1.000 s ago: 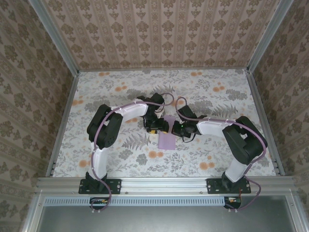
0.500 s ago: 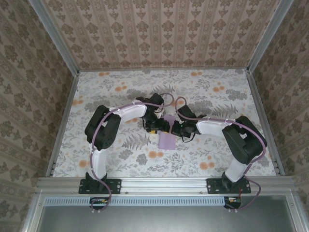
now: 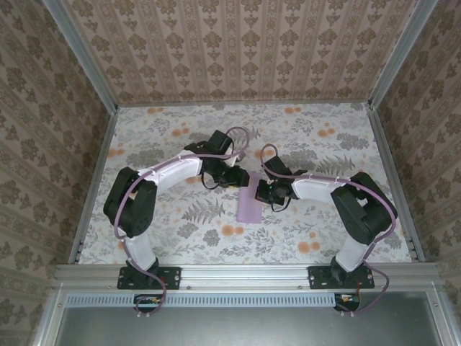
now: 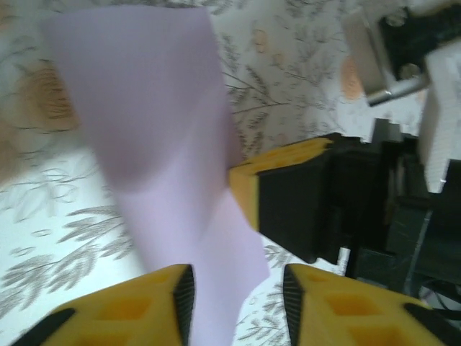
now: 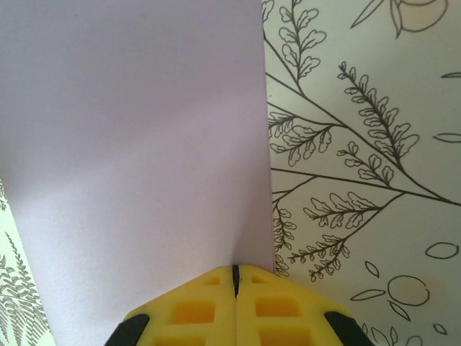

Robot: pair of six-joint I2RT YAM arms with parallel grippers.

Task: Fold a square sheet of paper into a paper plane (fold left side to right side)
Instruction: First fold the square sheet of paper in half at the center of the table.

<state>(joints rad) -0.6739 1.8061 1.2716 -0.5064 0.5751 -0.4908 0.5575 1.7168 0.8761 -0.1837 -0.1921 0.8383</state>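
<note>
Left fingers point(image 4: 144, 310) have drawn back open; right fingers point(image 5: 194, 310) pinch the flat lilac paper plane point(image 3: 250, 209).

The left arm point(image 3: 173, 167) and right arm point(image 3: 317, 189) bend inward toward each other. The left gripper point(image 4: 238, 281) holds its jaws apart. The right gripper point(image 5: 235, 272) has its jaws pressed together.

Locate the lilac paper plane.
In the top view the paper plane lies at the middle of the table. The right end effector grips its right edge, and the open left end effector sits at its far end.
</note>
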